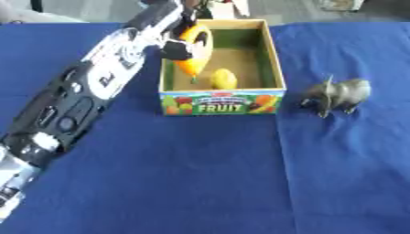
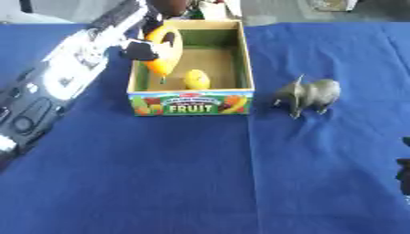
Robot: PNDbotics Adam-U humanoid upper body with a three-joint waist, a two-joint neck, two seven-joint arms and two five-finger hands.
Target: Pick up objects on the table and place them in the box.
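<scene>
Left hand curled round orange fruit, over box at 9 o'clock wall; fingers partly hidden behind piece. Yellow fruit inside box. Grey elephant at 3 o'clock of box. Right hand: dark sliver, cut off; fingers impossible to judge.

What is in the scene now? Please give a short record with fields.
surface: table with blue cloth
box: open FRUIT box, wooden, upright, at the far middle of the table
inside box: yellow fruit on the floor of the box
held item: orange fruit, above the left wall of the box
left robot hand: on the orange fruit, fingers curled round it
right robot hand: only a dark part at the right edge, state unclear
outside box: grey animal toy, standing on the cloth right of the box
</scene>
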